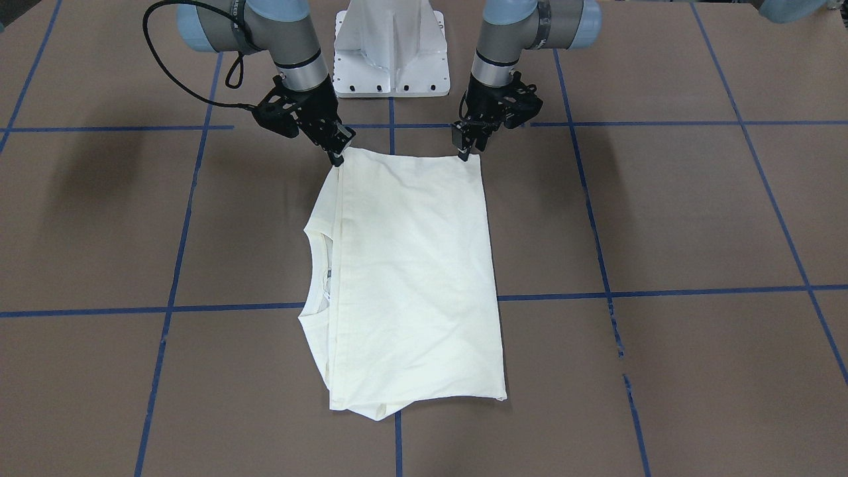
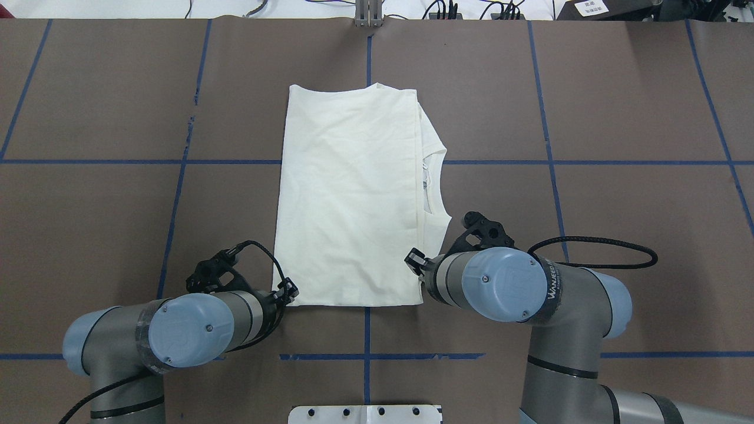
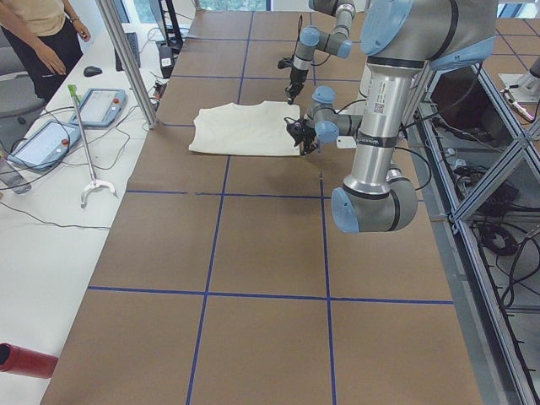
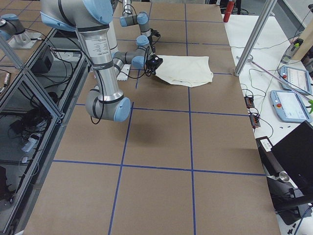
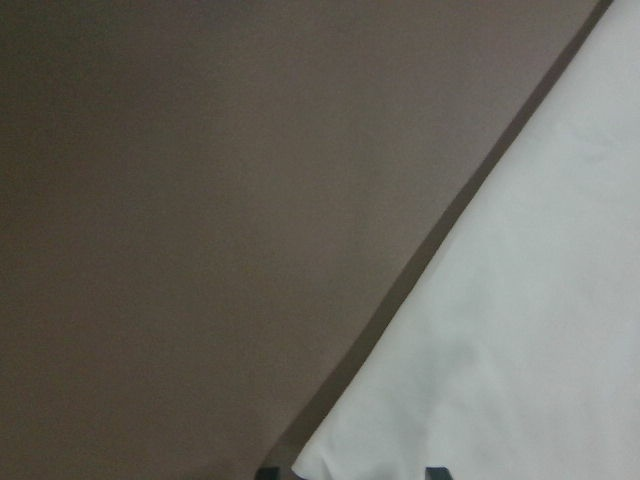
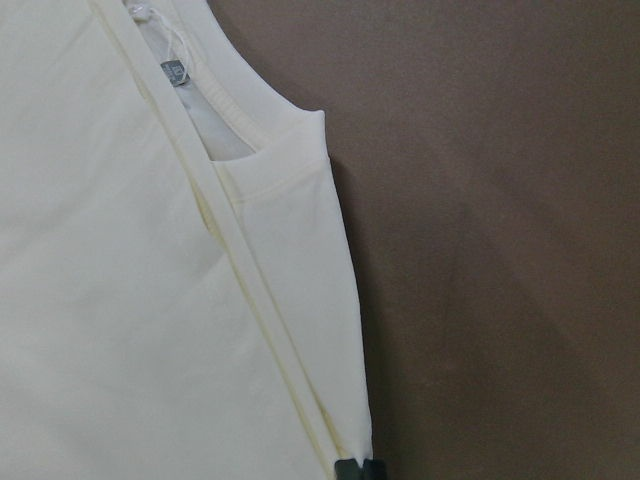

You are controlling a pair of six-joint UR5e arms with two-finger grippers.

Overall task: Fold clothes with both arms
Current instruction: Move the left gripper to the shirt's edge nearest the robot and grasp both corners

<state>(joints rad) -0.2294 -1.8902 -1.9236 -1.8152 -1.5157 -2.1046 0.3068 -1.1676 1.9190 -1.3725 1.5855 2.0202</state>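
The cream shirt (image 1: pixel 411 278) lies folded flat on the brown table, plain side up, with its collar opening (image 2: pixel 430 182) toward my right side. No print shows. My right gripper (image 1: pixel 338 159) is at the shirt's near right corner; in the right wrist view its tips (image 6: pixel 362 470) are together on the shirt's edge (image 6: pixel 340 330). My left gripper (image 1: pixel 466 156) is at the near left corner (image 2: pixel 290 292). In the left wrist view its two tips stand apart, low over the table, with the shirt's corner (image 5: pixel 520 330) between them.
The white pedestal base (image 1: pixel 391 53) stands just behind the grippers. Blue tape lines (image 1: pixel 662 291) cross the brown table. A side table with tablets (image 3: pixel 101 105), a metal post (image 3: pixel 126 59) and a person (image 3: pixel 42 34) lies beyond the far edge.
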